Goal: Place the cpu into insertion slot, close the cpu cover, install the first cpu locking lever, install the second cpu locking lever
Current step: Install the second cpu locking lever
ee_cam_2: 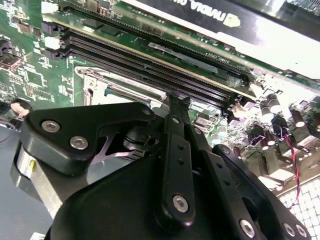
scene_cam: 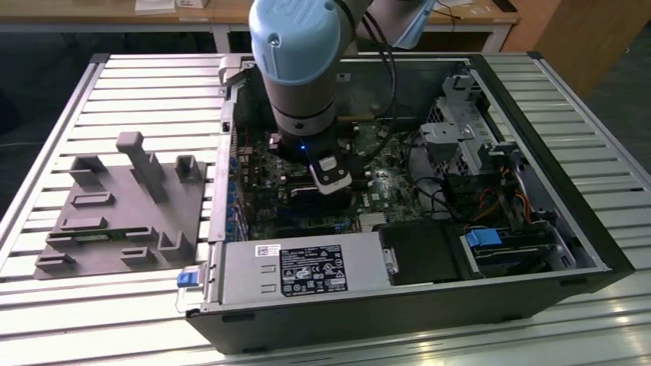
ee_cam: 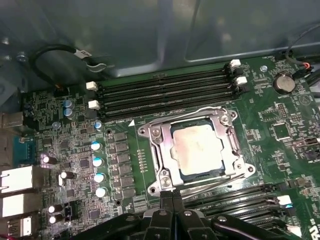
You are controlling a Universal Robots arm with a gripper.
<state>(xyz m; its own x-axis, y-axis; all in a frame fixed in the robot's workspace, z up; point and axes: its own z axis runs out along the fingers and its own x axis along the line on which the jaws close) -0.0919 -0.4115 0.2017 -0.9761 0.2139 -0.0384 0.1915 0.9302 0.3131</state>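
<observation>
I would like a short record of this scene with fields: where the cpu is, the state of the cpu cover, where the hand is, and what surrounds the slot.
cpu: lies flat in the insertion slot, silvery top facing up
cpu cover: lowered over the slot, framing the chip through its window
hand: fingertips together, at the socket edge in the first wrist view, holding nothing visible
surroundings: long black memory slots run along two opposite sides of the socket
location: inside the open computer case, under the arm

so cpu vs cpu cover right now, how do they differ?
The cpu is a solid, dull square plate; the cpu cover is a shiny open frame. The cpu sits inside the window, while the cpu cover lies flat around it. Both are silvery, square and level on the insertion slot.
</observation>
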